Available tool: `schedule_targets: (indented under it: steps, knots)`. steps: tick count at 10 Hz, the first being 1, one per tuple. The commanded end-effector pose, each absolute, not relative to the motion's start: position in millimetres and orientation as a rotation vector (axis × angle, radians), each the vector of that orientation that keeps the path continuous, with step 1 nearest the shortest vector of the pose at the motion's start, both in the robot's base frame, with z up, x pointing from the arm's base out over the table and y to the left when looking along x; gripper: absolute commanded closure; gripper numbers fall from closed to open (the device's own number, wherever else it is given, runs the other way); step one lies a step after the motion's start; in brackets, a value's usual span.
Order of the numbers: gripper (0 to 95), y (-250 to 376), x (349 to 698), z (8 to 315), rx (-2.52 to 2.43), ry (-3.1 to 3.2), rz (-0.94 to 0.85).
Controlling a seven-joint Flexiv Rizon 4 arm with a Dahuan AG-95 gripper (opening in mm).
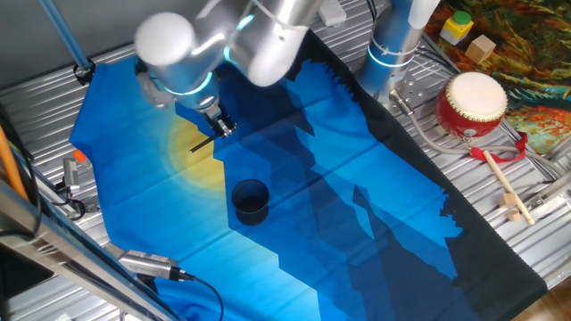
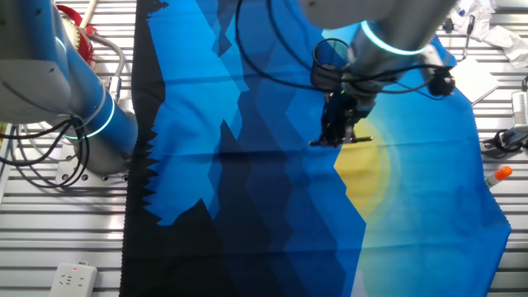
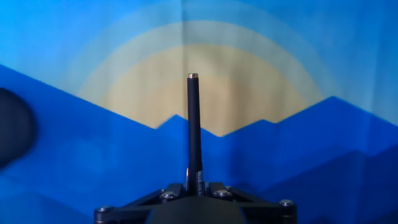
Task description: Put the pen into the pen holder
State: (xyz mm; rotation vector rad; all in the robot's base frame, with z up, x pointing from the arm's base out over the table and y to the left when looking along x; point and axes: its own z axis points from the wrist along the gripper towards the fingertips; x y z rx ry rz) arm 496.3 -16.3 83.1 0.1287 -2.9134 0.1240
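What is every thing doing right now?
pen: gripped, held off the cloth
gripper: shut on the pen
pen holder: upright, open, nothing seen inside
drum: resting beside the cloth
drumstick: lying flat

The gripper (image 1: 220,127) is hanging above the blue cloth (image 1: 375,214) with the pen (image 1: 204,143) clamped between its fingers, and open cloth is lying all around it. The pen holder (image 1: 250,201) is standing alone nearby, its round mouth showing unobstructed from above. The red drum (image 1: 471,105) and drumstick (image 1: 504,187) are sitting close together, off the cloth's far edge. An orange-tipped marker (image 2: 498,174) is lying off the cloth's edge.
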Motion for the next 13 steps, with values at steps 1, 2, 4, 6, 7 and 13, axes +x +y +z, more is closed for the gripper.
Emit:
schedule_targets:
  steps: [1,2,4,6,7,13]
  knots:
    - [95.0,-0.2,504.4,93.0,0.063,-2.899,0.051]
    - [95.0,4.8,508.8,94.1,0.045,-2.897,0.041]
    - [95.0,17.8,518.0,104.6,0.002,-2.887,0.041]
    - [95.0,31.9,523.8,119.0,-0.027,-2.867,0.052]
    - [95.0,38.9,524.7,125.1,-0.042,-2.858,0.052]
    - [95.0,56.7,514.6,136.8,-0.052,-2.847,0.02]
